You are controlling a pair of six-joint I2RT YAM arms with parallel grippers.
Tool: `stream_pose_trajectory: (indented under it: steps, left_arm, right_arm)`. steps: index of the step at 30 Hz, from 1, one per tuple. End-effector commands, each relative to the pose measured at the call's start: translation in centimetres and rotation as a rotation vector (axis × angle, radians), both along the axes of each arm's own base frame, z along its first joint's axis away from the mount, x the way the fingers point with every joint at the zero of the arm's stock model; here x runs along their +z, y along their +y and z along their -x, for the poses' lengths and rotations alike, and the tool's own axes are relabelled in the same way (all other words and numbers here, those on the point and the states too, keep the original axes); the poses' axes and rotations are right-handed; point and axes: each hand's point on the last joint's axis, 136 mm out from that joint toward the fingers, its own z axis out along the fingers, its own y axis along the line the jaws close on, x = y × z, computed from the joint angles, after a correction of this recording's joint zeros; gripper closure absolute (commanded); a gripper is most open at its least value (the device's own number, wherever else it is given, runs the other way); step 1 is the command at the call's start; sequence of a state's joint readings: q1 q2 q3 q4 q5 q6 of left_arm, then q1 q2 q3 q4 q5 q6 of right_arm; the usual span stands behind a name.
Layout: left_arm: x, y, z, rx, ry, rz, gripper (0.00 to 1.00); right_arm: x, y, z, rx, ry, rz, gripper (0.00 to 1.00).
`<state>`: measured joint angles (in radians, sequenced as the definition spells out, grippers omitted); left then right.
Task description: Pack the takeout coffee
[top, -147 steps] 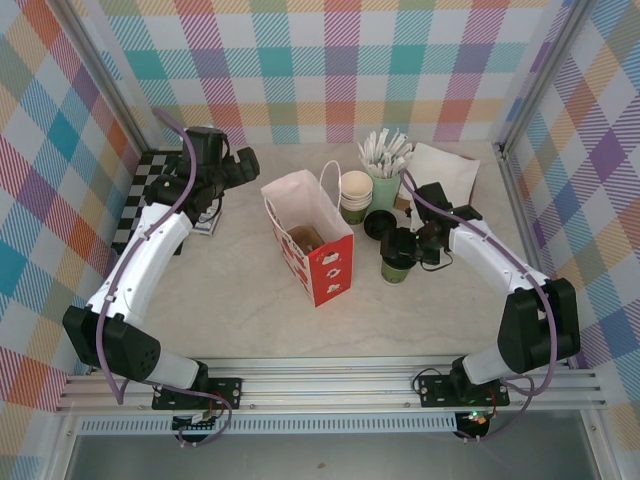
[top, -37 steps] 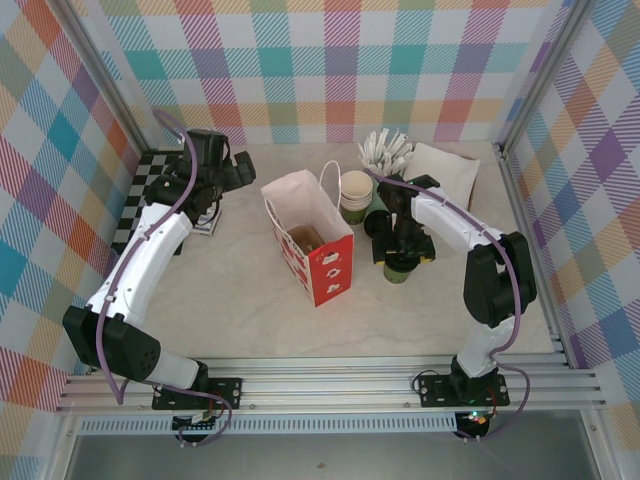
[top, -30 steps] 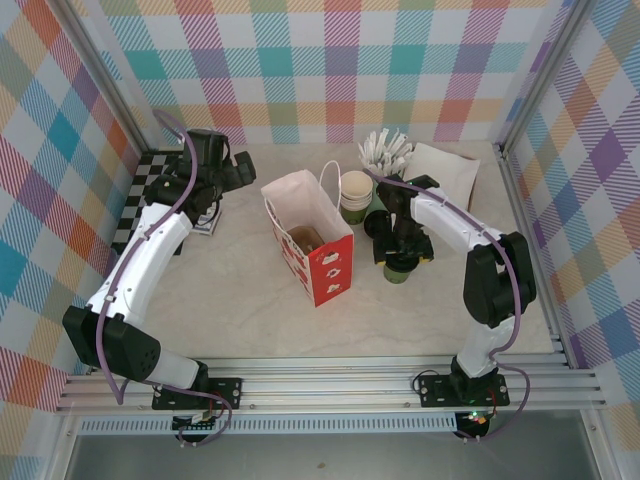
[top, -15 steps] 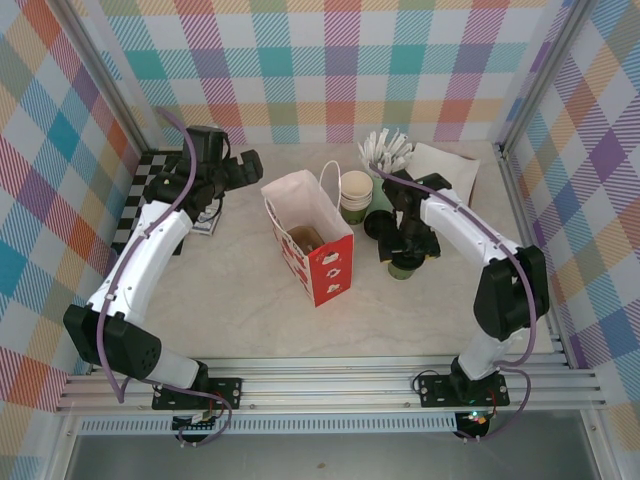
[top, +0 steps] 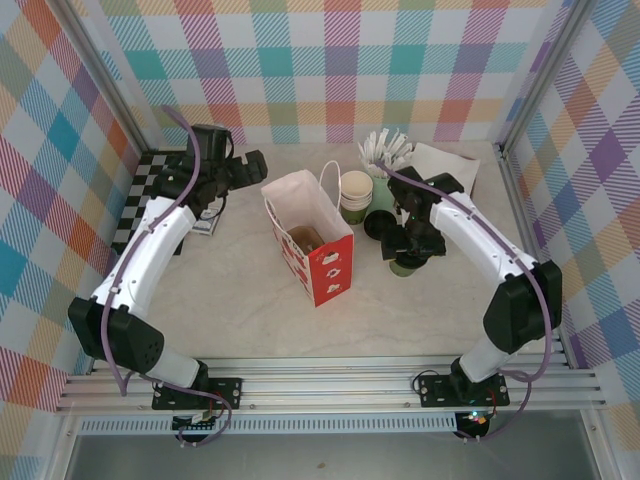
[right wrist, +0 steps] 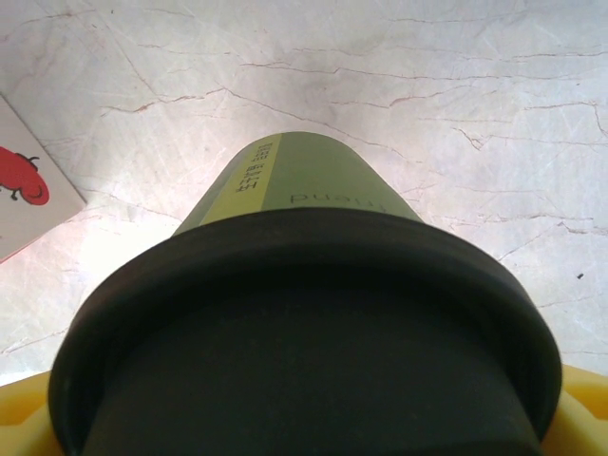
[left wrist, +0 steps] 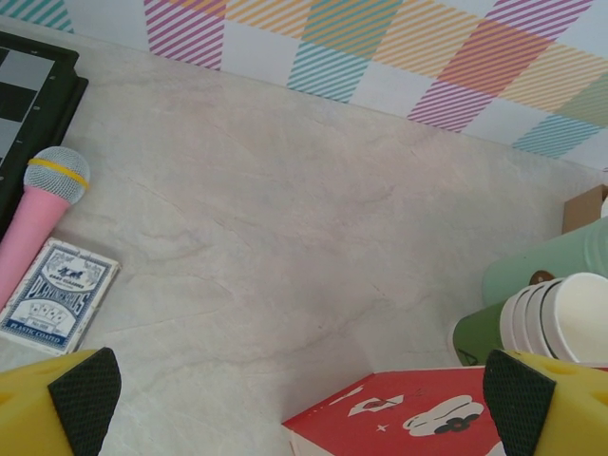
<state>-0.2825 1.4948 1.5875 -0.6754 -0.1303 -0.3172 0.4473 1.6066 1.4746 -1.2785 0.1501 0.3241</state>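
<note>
- The takeout coffee (right wrist: 313,180) is upright at 3 o'clock from the white paper bag (top: 325,265), near it but not touching.
- The right gripper (top: 408,243) sits over the cup's black lid (right wrist: 304,332), with a finger close on each side. They clamp it.
- The left gripper (top: 246,164), at 10 o'clock from the bag, hangs with its jaws spread wide and holds nothing.

Right pincer (top: 411,247) directly over takeout coffee (top: 402,267); green cup held upright just above surface (top: 230,300), right of red-fronted white paper bag (top: 325,268). Stacked cream-rimmed cups (top: 355,190) and mint cup with white sticks (top: 384,160) behind. Left pincer (top: 247,166) back left, beside checkerboard (top: 148,172).
</note>
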Motion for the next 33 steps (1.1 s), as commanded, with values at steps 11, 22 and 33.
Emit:
stream_pose_trajectory:
  steps: [11, 22, 33]
  left_arm:
    - [2.4, -1.7, 0.0, -0.100, -0.004, 0.057, 0.00]
    - [1.5, -2.8, 1.0, -0.123, 0.082, 0.106, 0.00]
    - [0.7, -4.7, 0.5, -0.147, 0.127, 0.152, 0.00]
  right_arm:
    - [6.9, 1.0, 0.5, 0.053, -0.130, -0.035, 0.35]
    - [14.3, 4.0, -0.5, 0.138, -0.314, -0.096, 0.35]
    - [23.9, 11.2, -1.1, 0.379, -0.593, -0.234, 0.36]
